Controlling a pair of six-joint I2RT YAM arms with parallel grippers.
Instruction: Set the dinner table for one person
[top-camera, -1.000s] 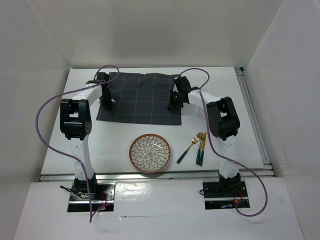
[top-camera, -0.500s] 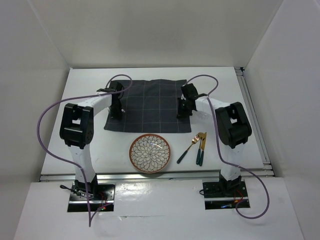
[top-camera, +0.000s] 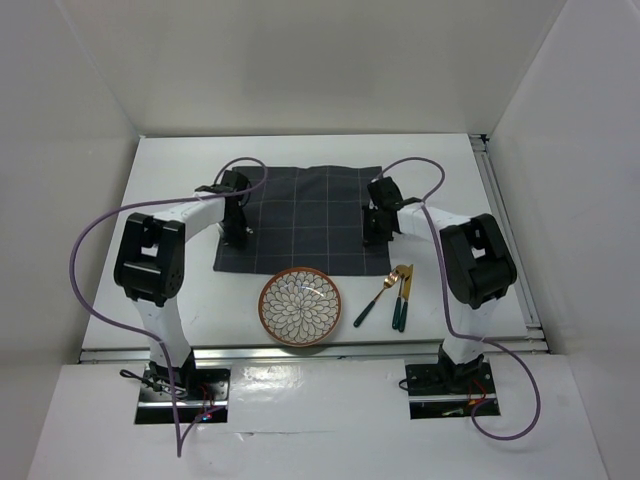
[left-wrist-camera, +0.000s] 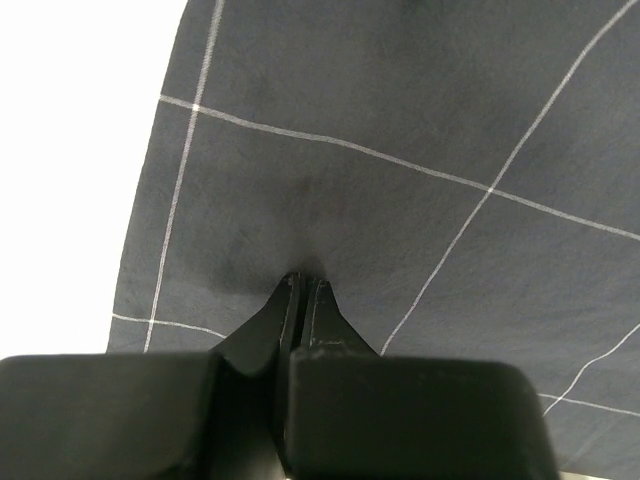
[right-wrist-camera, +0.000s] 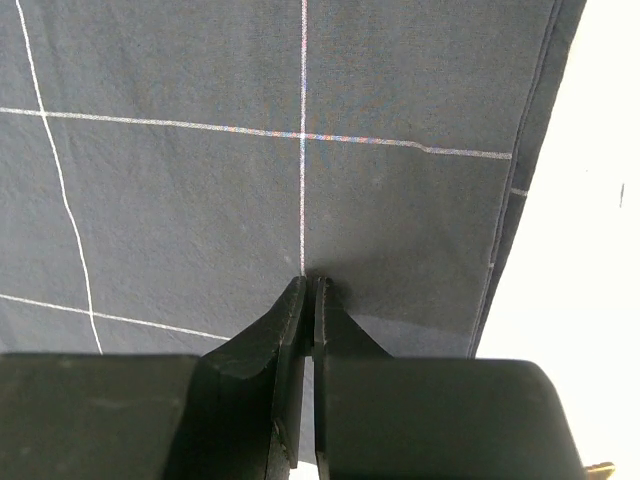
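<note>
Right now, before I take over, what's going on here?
Both arms are on the dark grid mat: the left gripper pinches its left side, the right gripper its right side, each shut on the cloth. The mat lies spread on the white table. The patterned plate and cutlery sit nearer the bases, untouched.

I see two matching arms, left arm (top-camera: 150, 265) and right arm (top-camera: 478, 262): white links, chunky black joint housings. Purple cable (top-camera: 85, 240) loops off each. Black base plates (top-camera: 180, 390), reddish wires. Left gripper (left-wrist-camera: 302, 283): matte black tapered fingers, blocky black body
</note>
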